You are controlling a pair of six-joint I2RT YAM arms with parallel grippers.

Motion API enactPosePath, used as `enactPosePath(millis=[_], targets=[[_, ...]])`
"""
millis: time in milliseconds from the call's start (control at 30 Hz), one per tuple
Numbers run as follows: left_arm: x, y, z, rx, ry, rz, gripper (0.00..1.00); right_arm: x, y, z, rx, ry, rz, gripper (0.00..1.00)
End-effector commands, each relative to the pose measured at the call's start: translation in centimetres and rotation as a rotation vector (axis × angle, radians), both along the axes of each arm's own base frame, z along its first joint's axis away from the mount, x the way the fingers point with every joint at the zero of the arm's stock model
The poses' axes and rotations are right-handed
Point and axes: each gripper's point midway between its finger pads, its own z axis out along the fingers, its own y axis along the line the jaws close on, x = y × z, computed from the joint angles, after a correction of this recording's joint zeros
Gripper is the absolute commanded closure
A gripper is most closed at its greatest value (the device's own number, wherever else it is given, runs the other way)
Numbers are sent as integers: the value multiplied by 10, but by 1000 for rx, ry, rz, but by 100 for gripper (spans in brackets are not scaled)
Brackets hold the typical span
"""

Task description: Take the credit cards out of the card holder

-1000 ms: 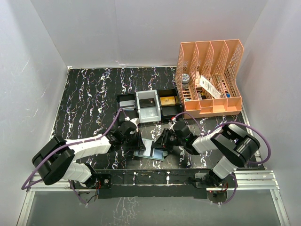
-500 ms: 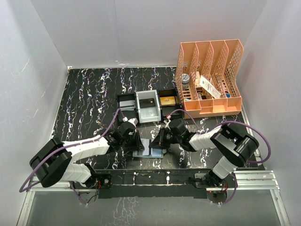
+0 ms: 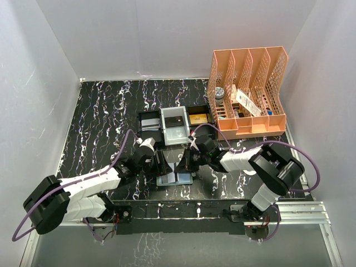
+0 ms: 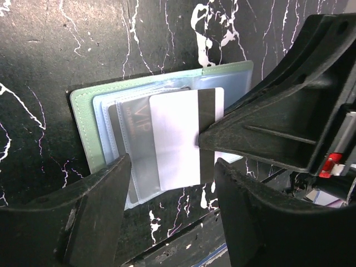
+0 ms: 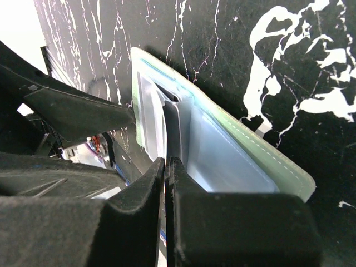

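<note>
Left wrist view: the left end effector (image 4: pixel 172 161), spread wide and holding nothing, straddles the open card holder (image 4: pixel 83 128) flat on the bench (image 4: pixel 55 44). Beyond, the right end effector (image 4: pixel 203 139) pinches a white credit card (image 4: pixel 178 139) by its striped edge. Its long axis runs front to back, so it should slide toward the right arm.

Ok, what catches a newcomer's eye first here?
The open green card holder lies flat at front centre, the right end effector pinching a white striped card at its pockets. The left end effector hovers open above; a peach file organiser stands far right.
</note>
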Motion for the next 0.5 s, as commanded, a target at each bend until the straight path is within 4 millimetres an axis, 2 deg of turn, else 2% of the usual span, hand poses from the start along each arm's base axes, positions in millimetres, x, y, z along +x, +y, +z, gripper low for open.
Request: enactPosePath(millis=[0,133,233,367,467], targets=[[11,-4,22,-11,-61,6,40,4,5,5,7,-18,37,100],[11,-15,30,-70,-70,-18,41,2,0,1,-9,-4,10,100],[9,-20,25,-96,-51,-26,44,-2,-3,-3,-8,20,-10,100],[1,-16,11,-107,-23,-17,48,-2,-4,-6,-25,37,-12,100],[3,-7,8,-72,1,50,51,-1,-5,-1,-29,23,-10,100]])
